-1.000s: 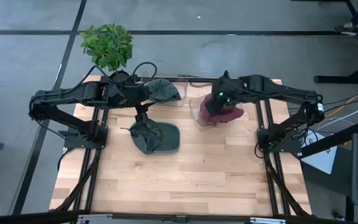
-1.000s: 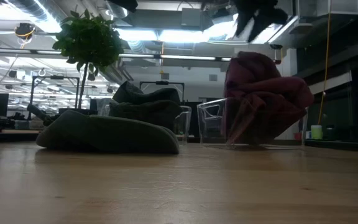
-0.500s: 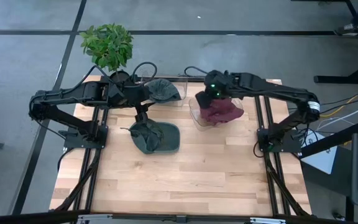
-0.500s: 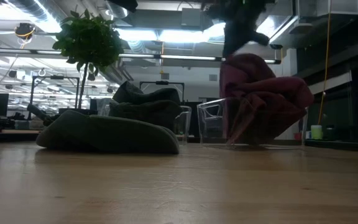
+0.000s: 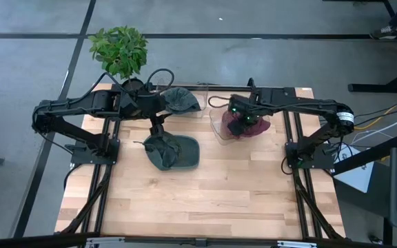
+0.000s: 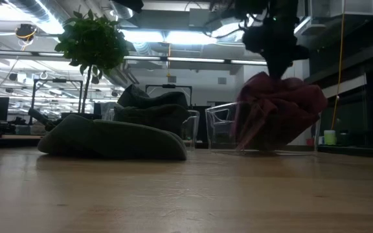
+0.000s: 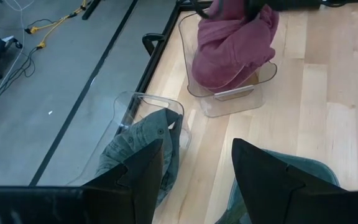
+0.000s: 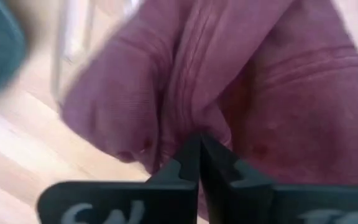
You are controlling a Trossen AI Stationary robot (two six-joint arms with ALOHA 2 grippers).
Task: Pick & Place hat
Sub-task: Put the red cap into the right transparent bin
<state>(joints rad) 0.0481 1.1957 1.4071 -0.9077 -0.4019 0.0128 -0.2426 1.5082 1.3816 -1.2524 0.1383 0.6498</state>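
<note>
Since a second ago our right gripper (image 5: 238, 122) has come down from above the clear bin (image 5: 216, 126) into the maroon hat (image 5: 253, 125), and its fingers, spread then, now meet. From the right wrist view we see the two dark fingertips pressed together with maroon folds bunched all around them; we judge that a pleat of the hat is pinched, though the frames do not show cloth between the pads. From the low view the arm drops straight onto the top of the crumpled hat, which sits heaped in the bin at the table's far right.

Our left gripper (image 7: 194, 177) hangs spread and empty over the dark green hat (image 5: 172, 151) lying flat on the table (image 5: 219, 200) near its middle. A second green hat (image 5: 179, 98) is stuffed into another clear bin (image 7: 129, 109) at the far edge, beside the potted plant (image 5: 119, 48).

What the coming move turns on, we think, is this: the maroon hat lies directly under and around the right gripper, which is far nearer to it than the left. The bin walls enclose only the lower part of the hat, which bulges above the rim, so the only free way out is straight up. The hat is too crumpled for us to name a long axis. A thin pinch of soft fabric may slip, or the bin may lift with it.
</note>
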